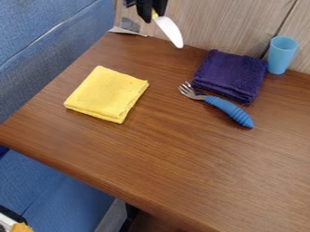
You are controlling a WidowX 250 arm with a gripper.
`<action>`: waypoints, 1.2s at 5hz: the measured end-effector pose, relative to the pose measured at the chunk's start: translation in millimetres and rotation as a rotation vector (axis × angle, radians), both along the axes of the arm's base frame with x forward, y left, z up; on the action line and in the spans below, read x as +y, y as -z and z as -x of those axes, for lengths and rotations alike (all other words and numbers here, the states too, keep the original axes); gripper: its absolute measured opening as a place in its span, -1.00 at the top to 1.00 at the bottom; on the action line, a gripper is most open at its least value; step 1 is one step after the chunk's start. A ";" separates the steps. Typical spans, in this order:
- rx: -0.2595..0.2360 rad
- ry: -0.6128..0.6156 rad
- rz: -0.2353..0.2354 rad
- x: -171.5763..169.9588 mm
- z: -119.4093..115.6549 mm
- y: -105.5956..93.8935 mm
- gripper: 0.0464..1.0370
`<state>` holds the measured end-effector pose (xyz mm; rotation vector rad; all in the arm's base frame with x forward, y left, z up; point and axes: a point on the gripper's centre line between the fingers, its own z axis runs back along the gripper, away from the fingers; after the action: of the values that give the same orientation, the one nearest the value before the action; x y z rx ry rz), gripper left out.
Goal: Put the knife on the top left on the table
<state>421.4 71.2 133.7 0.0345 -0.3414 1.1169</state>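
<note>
The black claw (152,13), clenched on the knife (169,31) (smooth, rounded blade slanting down), hangs over the wood-grained worktop's (176,154) far edge. Nearer me lie a folded yellow cloth (108,94) and a ridged-handled blue fork (227,109).

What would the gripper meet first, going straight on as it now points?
The gripper, pointing down, would probably meet the table near its back edge, the held knife touching first; depth is unclear.

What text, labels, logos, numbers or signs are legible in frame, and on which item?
None. I can make out no text or sign on the knife, fork, blue cup, yellow cloth, purple cloth or table.
</note>
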 end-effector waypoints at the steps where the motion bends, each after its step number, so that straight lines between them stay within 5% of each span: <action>1: -0.010 -0.056 0.043 -28.6 33.1 2.4 0.43; 3: 0.003 -0.131 0.137 -61.6 70.0 42.2 0.43; 6: 0.045 -0.202 0.132 -91.6 83.1 98.8 0.43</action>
<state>338.2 -20.4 35.0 -0.0237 -0.2267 1.3343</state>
